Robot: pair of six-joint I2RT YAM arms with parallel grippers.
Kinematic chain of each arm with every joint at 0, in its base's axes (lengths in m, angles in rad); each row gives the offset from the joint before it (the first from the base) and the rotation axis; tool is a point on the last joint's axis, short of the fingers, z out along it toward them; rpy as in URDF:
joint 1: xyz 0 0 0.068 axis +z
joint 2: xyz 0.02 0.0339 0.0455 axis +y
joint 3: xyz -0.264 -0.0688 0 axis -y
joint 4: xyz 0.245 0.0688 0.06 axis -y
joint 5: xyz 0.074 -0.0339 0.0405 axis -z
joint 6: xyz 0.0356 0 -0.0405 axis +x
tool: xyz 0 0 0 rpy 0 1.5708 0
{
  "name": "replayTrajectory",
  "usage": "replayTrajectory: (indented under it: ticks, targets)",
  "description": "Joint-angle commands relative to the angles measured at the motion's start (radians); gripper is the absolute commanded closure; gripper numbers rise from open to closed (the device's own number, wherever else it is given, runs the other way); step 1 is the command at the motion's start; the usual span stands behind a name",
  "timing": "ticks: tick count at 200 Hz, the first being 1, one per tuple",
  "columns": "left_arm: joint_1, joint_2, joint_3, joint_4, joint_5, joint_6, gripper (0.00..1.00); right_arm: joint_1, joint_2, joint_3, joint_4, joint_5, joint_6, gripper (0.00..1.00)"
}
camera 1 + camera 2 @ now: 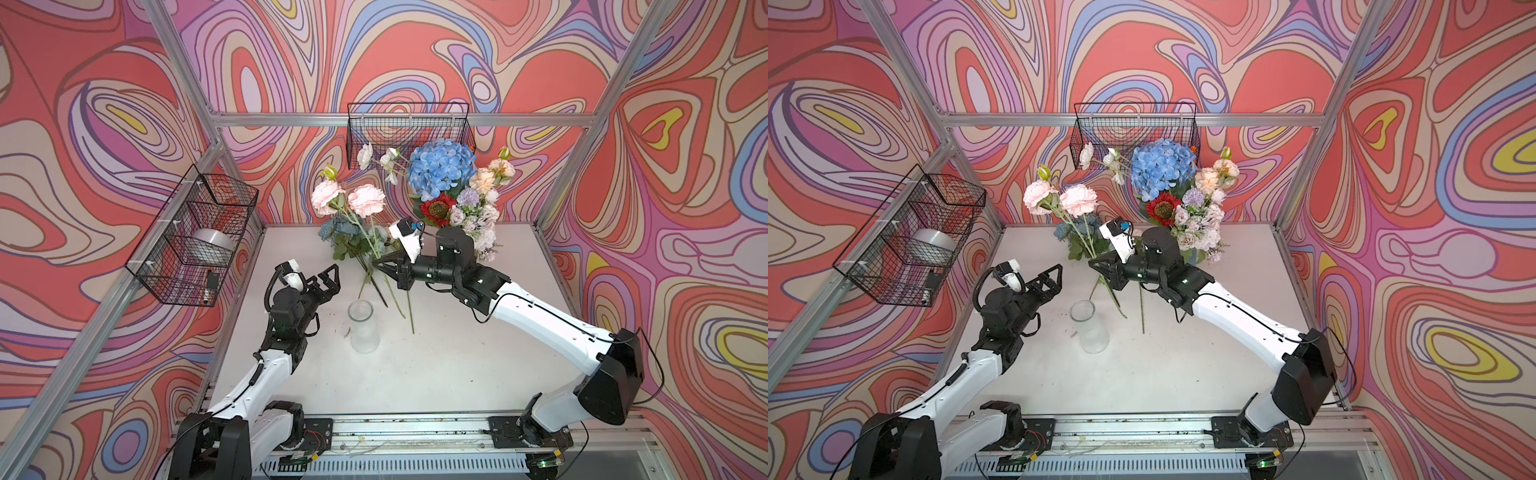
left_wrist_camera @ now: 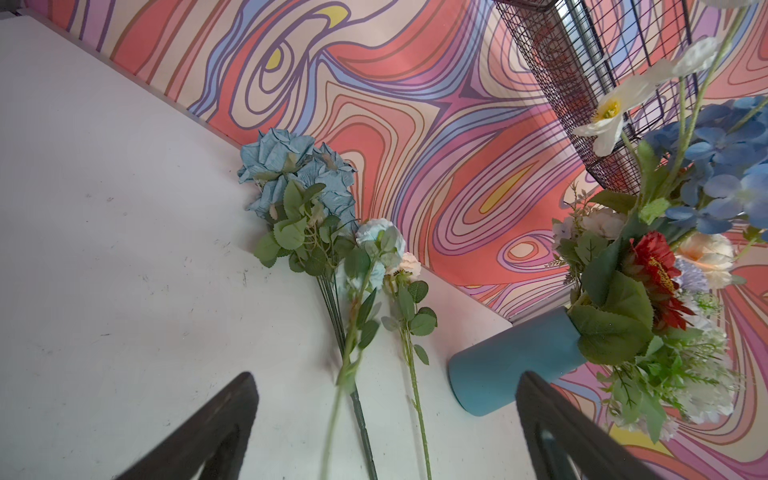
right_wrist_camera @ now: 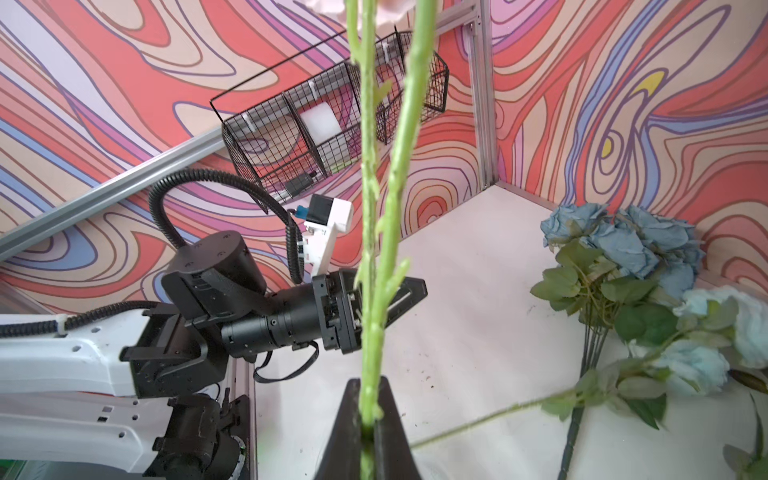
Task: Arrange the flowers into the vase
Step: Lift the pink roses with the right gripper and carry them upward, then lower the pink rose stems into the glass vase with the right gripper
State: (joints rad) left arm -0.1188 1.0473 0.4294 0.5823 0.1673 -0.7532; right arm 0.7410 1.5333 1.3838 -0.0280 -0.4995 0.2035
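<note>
The right hand (image 1: 376, 262) is clenched on the two green stems (image 3: 370, 208) of the pink blooms (image 1: 365, 200). In the right wrist view the stems run straight through its closed fingertips. The blooms stand above and beyond the hand, toward the back wall, and the lower stem ends stick out on its near side.

The left hand (image 1: 330, 281) is released, jaws spread wide, and faces the right hand across a gap. The clear glass vase (image 1: 363, 328) stands upright on the white desk (image 1: 436, 365). It is just beside the left hand and nearer the front than the right hand's fingertips.

Beyond the right hand, a bunch of dusty-blue roses (image 2: 291, 174) lies flat on the desk, with a pale blue rose stem (image 2: 380, 237) and a cream-bloomed stem (image 2: 409, 264) alongside. Past the right hand's wrist, toward the back wall, a blue vase (image 2: 507, 365) carries a bouquet. A blue hydrangea (image 1: 440, 168) tops the bouquet, with a red sunflower (image 1: 436, 210) below it. Two black wire baskets (image 1: 409, 129) hang on the walls.
</note>
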Motion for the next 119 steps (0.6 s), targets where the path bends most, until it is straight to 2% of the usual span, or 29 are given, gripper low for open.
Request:
replayTrajectory:
  ticks: [1, 45, 119]
  targets:
    - [-0.002, -0.003, 0.000, -0.005, -0.016, -0.015, 0.00, 0.005, 0.025, 0.044, 0.109, -0.042, 0.027, 1.00]
    - [0.017, -0.022, -0.012, -0.031, -0.022, -0.026, 0.00, 0.013, 0.103, 0.141, 0.168, -0.050, 0.046, 1.00]
    - [0.054, -0.173, -0.092, -0.184, -0.084, 0.004, 0.00, 0.073, 0.227, 0.229, 0.306, -0.075, 0.090, 1.00]
